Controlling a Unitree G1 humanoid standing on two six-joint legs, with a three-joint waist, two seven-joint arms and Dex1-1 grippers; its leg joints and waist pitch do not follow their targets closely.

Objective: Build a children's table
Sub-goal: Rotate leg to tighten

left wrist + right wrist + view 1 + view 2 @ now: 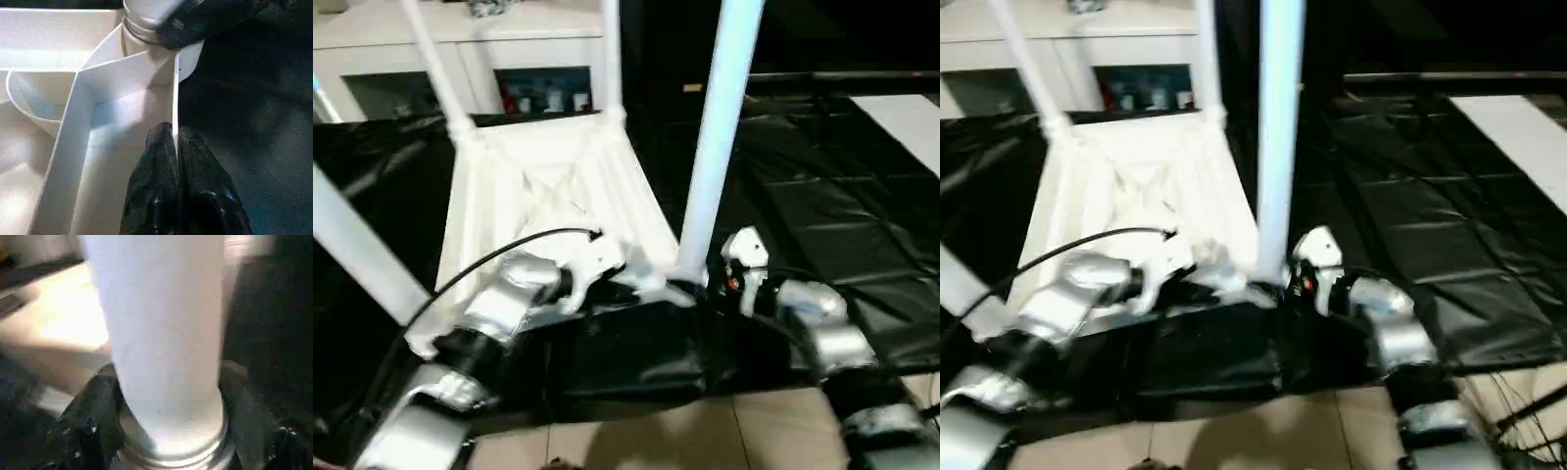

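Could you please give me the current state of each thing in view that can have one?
tabletop: upside down on the black sheet, underside ribs facing up.
near right leg: standing upright in its corner socket.
left gripper: shut on the tabletop's rim wall.
right gripper: fingers on both sides of the near right leg's base.

We saw a white tabletop (548,186) with white legs (717,137), the nearest leg tinted pale blue. It lay on glossy black sheeting (822,215). Beyond the tabletop stood a white cabinet (509,44). Our forearms (509,299) were silver, the fingers (161,196) black. The floor (705,436) before the sheeting was beige tile.
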